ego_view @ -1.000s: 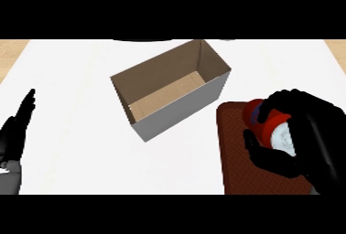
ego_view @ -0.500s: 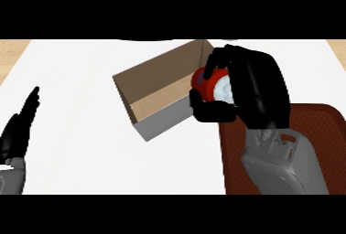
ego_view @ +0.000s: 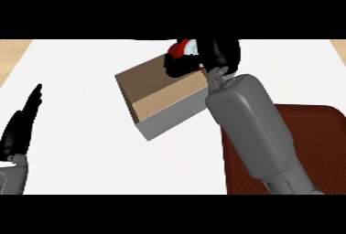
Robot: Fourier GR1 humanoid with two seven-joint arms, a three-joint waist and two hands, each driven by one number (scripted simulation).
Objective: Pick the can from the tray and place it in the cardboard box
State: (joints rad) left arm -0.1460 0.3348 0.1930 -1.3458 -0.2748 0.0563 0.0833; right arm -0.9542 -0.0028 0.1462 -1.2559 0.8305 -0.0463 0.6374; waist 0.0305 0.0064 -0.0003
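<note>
Fingers (ego_view: 177, 66) of the right hand (ego_view: 218, 52) curl round the red can (ego_view: 181, 47), clamped on it just above the cardboard box's (ego_view: 162, 98) far corner. The brown tray (ego_view: 317, 137) lies nearer the camera than they are, under the forearm. The left hand (ego_view: 19, 130) rests open, fingers straight, well apart on the white surface (ego_view: 81, 151).

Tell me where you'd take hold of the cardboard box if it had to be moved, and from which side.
Grip the cardboard box by its near-left wall, coming from the left with the left hand, which rests open at the left edge. The box sits open-topped and turned at an angle, so that rim is exposed, while the right hand with the can crowds the far corner.
</note>
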